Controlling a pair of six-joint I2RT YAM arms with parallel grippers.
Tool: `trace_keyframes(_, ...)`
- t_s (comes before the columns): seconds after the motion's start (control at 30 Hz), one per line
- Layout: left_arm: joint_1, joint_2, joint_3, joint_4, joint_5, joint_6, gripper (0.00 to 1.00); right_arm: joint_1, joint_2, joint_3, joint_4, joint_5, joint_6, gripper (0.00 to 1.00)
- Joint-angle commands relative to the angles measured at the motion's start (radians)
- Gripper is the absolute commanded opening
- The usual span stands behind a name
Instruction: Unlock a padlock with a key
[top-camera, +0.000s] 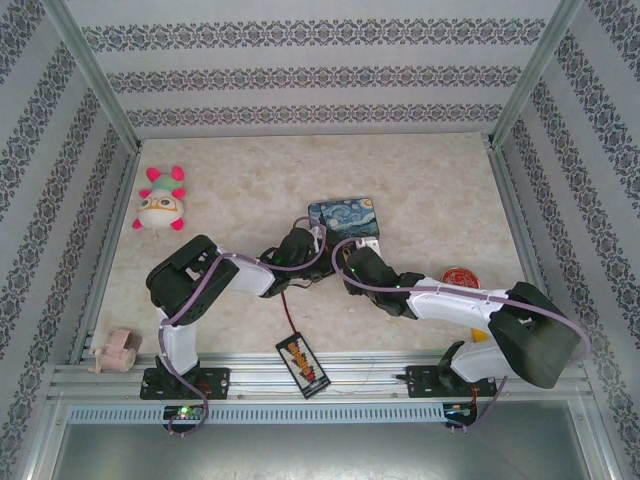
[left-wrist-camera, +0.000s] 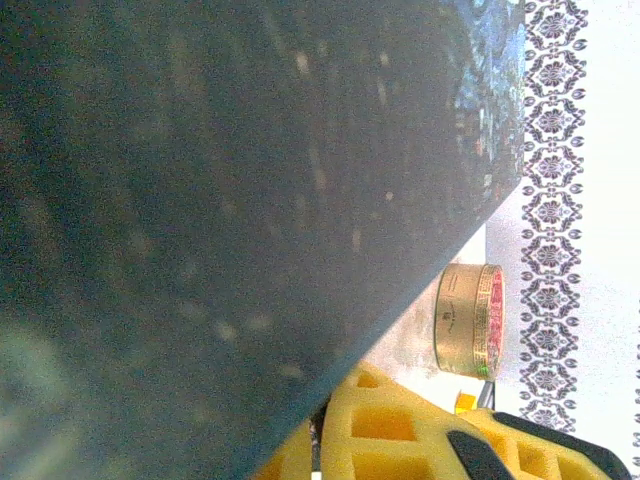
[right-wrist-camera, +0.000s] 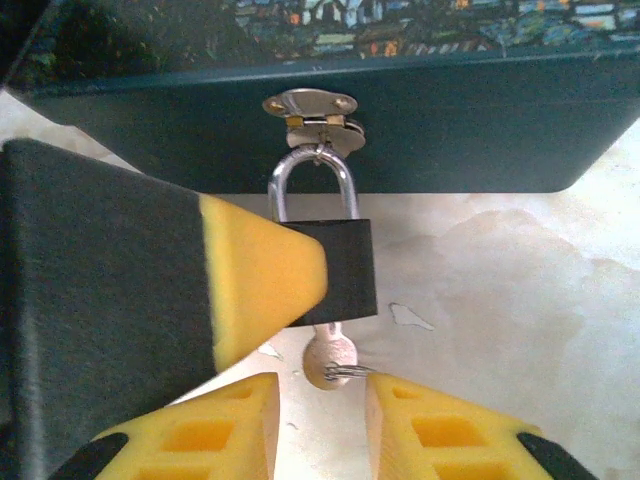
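Note:
The small black padlock (right-wrist-camera: 345, 265) hangs by its silvery shackle (right-wrist-camera: 312, 180) from the hasp (right-wrist-camera: 310, 105) of the starry-night tin (right-wrist-camera: 450, 130). A silver key (right-wrist-camera: 328, 360) sticks out of the padlock's underside, with a thin wire ring through its head. My right gripper (right-wrist-camera: 322, 400) is open, one yellow finger on each side of the key head, and the ring touches the right finger. My left gripper (left-wrist-camera: 318, 430) is nearly closed on something dark. One of its fingers (right-wrist-camera: 260, 280) overlaps the padlock's left side. From above, both grippers (top-camera: 300, 243) (top-camera: 352, 262) meet at the tin's (top-camera: 345, 216) near edge.
A flat black pack with an orange label (top-camera: 302, 366) and a red wire lies at the front edge. A round gold tin (top-camera: 458, 277) sits to the right, also seen as the gold tin (left-wrist-camera: 470, 320). A plush toy (top-camera: 162, 205) is at the back left and a pink object (top-camera: 113, 350) at the front left.

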Motion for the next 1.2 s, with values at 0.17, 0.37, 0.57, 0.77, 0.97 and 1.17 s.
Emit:
trace_keyframes(0.17,0.017,-0.03,0.031,-0.031,0.043,-0.011,0.0,0.023,0.0,0.048,-0.083,0.035,-0.083,0.35)
trace_keyframes(0.37,0.017,-0.041,0.038,-0.063,0.045,-0.013,0.0,0.023,-0.036,0.034,-0.083,0.032,-0.105,0.36)
trace_keyframes(0.57,0.021,-0.055,0.052,-0.094,0.043,-0.003,0.0,0.023,-0.089,0.003,-0.074,0.039,-0.133,0.35)
trace_keyframes(0.77,0.026,-0.054,0.06,-0.095,0.048,-0.008,0.0,0.012,-0.123,-0.018,-0.072,0.039,-0.116,0.35)
trace_keyframes(0.97,0.029,-0.061,0.051,-0.081,0.057,-0.043,0.0,0.013,-0.165,-0.048,-0.052,0.025,-0.128,0.35)
trace_keyframes(1.17,0.034,-0.062,0.058,-0.097,0.066,-0.062,0.0,0.014,-0.196,-0.093,-0.025,0.044,-0.136,0.34)
